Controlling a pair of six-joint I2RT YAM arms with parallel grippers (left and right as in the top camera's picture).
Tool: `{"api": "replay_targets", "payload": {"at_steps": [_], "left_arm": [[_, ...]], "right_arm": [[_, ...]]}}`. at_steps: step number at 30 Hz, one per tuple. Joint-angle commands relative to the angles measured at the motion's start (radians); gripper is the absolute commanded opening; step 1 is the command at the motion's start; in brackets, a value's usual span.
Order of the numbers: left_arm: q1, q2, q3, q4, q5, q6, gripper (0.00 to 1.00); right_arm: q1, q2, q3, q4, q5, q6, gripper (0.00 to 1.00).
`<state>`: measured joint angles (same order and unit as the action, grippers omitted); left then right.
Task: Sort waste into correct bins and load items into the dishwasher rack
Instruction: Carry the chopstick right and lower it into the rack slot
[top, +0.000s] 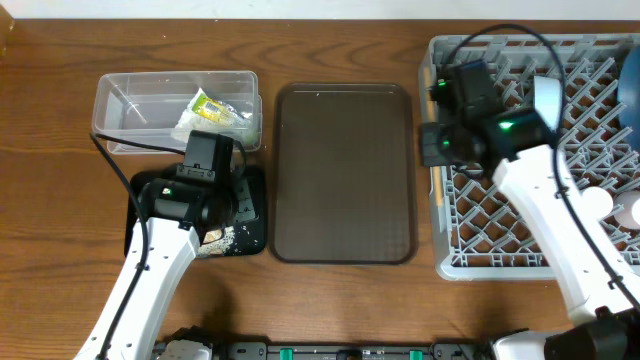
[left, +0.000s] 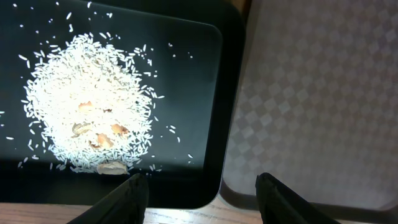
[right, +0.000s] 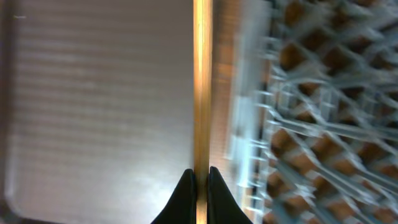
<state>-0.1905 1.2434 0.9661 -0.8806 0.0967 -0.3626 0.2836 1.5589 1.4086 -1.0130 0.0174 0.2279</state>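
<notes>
Rice (left: 87, 106) heaped in black tray (left: 186, 74), ahead-left of left claw (left: 200, 185); jaws held half-wide, nothing gripped. Chopstick (right: 202, 81) pinched in right claw (right: 199, 177), jaws closed on it, long axis straight ahead from fingertips. Dishwasher rack (right: 311, 106) just right of claw, serving tray (right: 93, 93) left. Right arm judged nearer rack; rightward shift needed.

Overhead top-down, wrist views close, sharing brown tray (top: 345, 170)

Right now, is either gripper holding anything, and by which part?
Right gripper pinches a chopstick by its shaft, the length running ahead of the jaws. Left gripper: open, empty.
</notes>
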Motion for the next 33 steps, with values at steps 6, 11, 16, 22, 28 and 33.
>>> {"api": "replay_targets", "payload": {"at_steps": [6,11,16,22,28,33], "left_arm": [[0.004,-0.001,0.005,-0.001,-0.023,-0.002,0.59],[0.004,-0.001,0.005,-0.001,-0.023,-0.002,0.59],[0.004,-0.001,0.005,-0.002,-0.023,-0.002,0.59],[0.004,-0.001,0.005,-0.001,-0.023,-0.002,0.59],[0.004,-0.001,0.005,0.000,-0.023,-0.002,0.69],[0.004,-0.004,0.005,0.017,-0.023,0.005,0.73]], "right_arm": [[-0.137,0.063,-0.033,-0.055,0.000,-0.084,0.02],[-0.138,0.115,-0.077,-0.042,-0.011,-0.088,0.02],[-0.138,0.181,-0.085,-0.036,-0.037,-0.088,0.04],[-0.138,0.185,-0.085,-0.034,-0.065,-0.091,0.14],[-0.143,0.135,-0.084,-0.023,-0.082,-0.114,0.33],[-0.164,0.046,-0.081,0.009,-0.082,-0.113,0.33]]}}
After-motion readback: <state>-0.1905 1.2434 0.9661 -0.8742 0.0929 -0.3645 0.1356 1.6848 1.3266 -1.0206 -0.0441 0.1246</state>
